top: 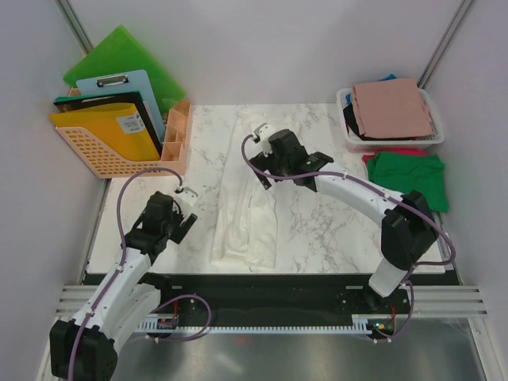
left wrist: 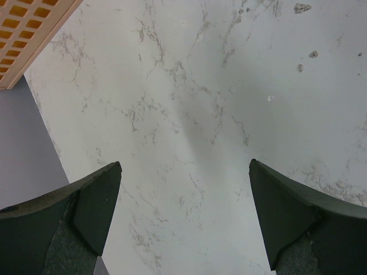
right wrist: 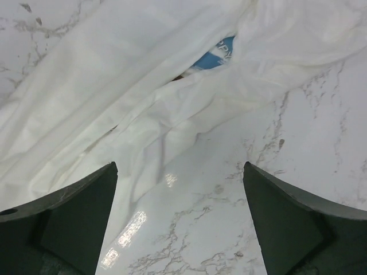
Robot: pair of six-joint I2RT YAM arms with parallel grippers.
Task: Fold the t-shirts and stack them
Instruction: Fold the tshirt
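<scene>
Marbled white table [top: 317, 230] carries the cream-white t-shirt [top: 248, 210], bunched into a long strip down its middle, with a bit of blue print showing among the folds. The right gripper [right wrist: 179, 172] hangs just above the shirt's edge, jaws spread wide and holding nothing. The left gripper [left wrist: 185, 166] is wide too, over bare marble. A dusty-pink t-shirt [top: 393, 107] lies atop the basket [top: 397, 141], and a green t-shirt [top: 409, 176] lies just beside it.
</scene>
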